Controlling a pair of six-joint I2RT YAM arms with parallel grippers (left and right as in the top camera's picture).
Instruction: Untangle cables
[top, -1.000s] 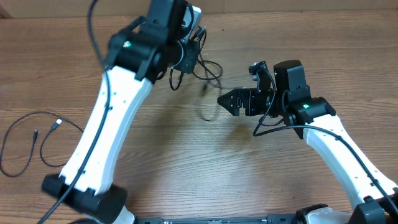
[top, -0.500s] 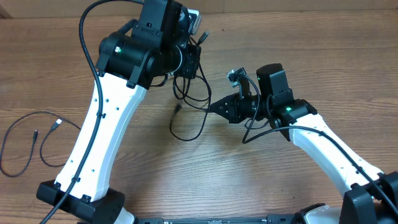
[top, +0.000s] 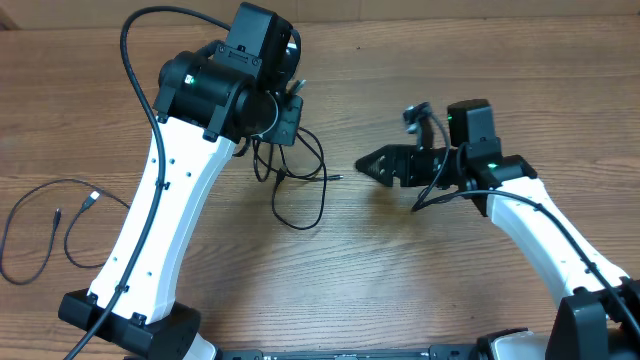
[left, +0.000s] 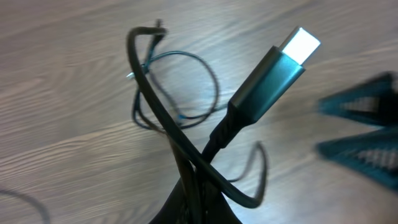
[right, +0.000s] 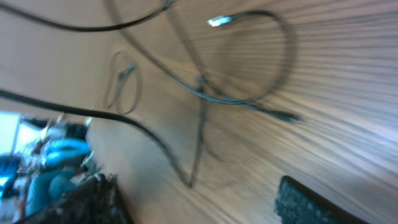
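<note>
Cable (left: 214, 140) plug (left: 280, 62) — left wrist only; overhead, seemingly hidden

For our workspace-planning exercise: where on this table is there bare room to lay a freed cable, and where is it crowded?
Free: the near-edge wood between left arm and right arm; the far-right corner. Crowded: mid-table, where the tangled cables hang near the right fingers; the left edge holds a loose cable.

The overhead camera looks straight down on the desk (top: 420, 290) from well above. The left wrist camera hangs close over the cables (left: 264, 79), facing down at the wood. The right wrist camera looks across it at a tilt, blurred. All three views share the same loose loops.
</note>
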